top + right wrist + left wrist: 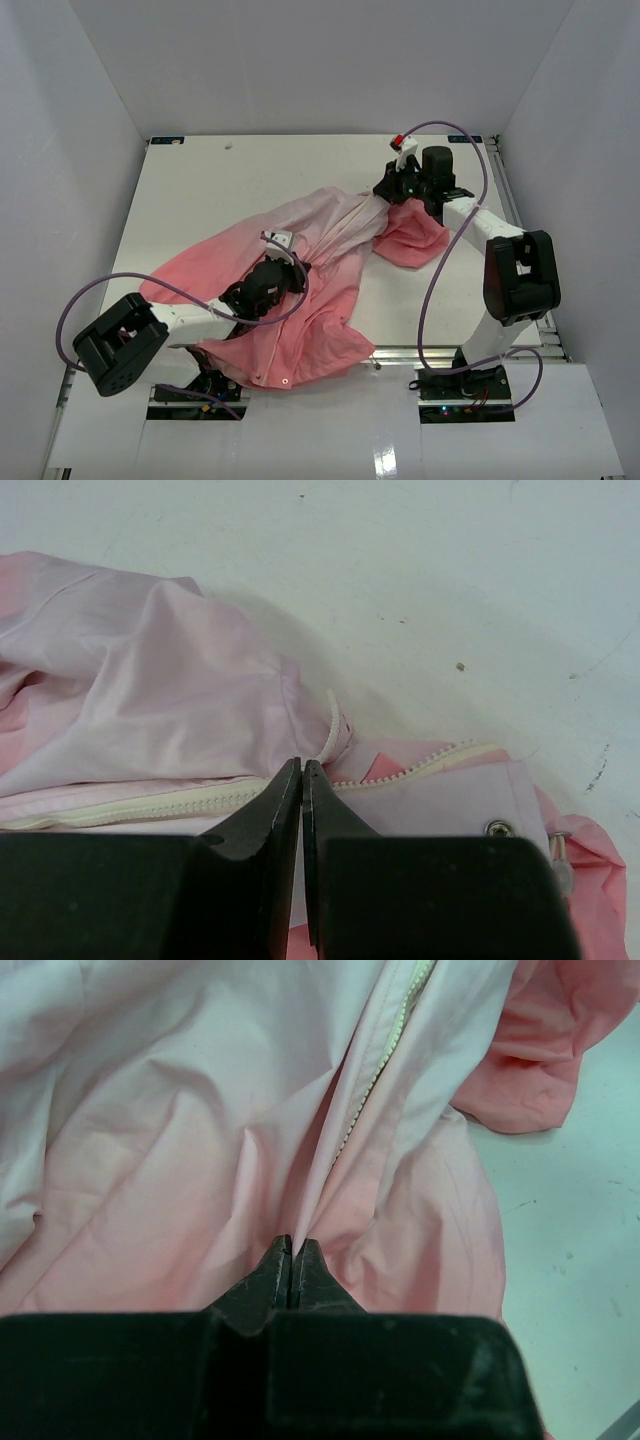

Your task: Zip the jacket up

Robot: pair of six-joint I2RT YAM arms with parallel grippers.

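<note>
The salmon-pink jacket point(300, 310) lies crumpled across the table, paler pink toward its far end. Its light zipper point(350, 225) runs up the middle between my two grippers. My left gripper point(298, 264) sits at the lower part of the zipper line. In the left wrist view it point(292, 1245) is shut on a fold of the jacket point(180, 1140) just below the zipper point(385, 1060). My right gripper point(386, 190) is at the far end. In the right wrist view it point(302, 767) is shut on the zipper point(130, 805), where closed teeth on the left meet parted teeth on the right; the slider is hidden.
A bunched sleeve point(412, 240) lies right of the zipper, under my right arm. Snap studs point(497, 828) show on the jacket's edge. The white table point(220, 180) is boxed in by white walls. Purple cables point(110, 285) loop from both arms.
</note>
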